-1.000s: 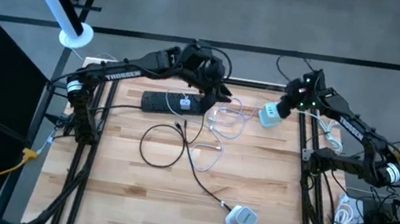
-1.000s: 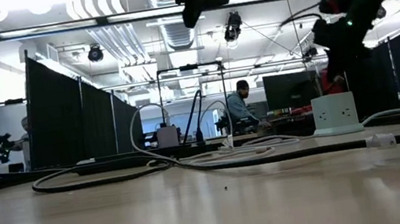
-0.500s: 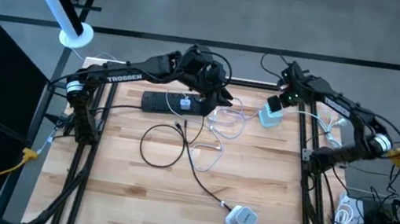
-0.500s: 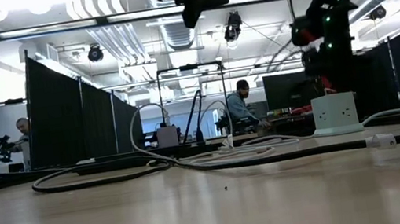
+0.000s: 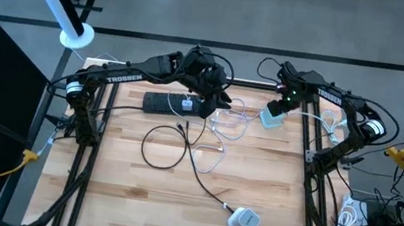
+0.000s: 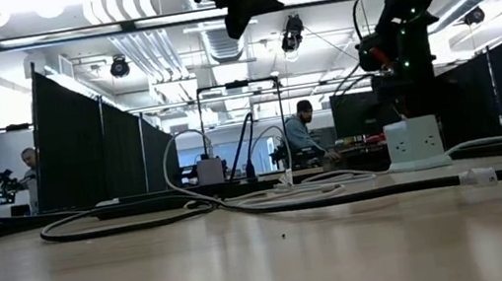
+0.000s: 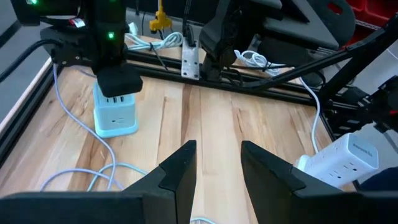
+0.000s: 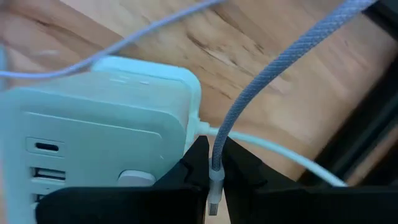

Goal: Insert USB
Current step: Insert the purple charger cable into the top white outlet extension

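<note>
High view: the right gripper (image 5: 282, 102) hangs just beside the pale blue charger cube (image 5: 271, 117) at the desk's (image 5: 272, 180) far right end; the left gripper (image 5: 216, 99) waits near the black power strip (image 5: 175, 104).

Low view: the cube (image 6: 408, 145) stands upright, right arm just above it.

Left wrist view: the left jaws stand open and empty, facing the cube (image 7: 115, 114).

Right wrist view: the jaws are closed on the braided USB cable (image 8: 261, 93), its plug (image 8: 213, 198) pointing past the cube's (image 8: 106, 130) port face. The plug probably needs squaring with a slot, then slow, straight pressure so the cube does not slide.
</note>
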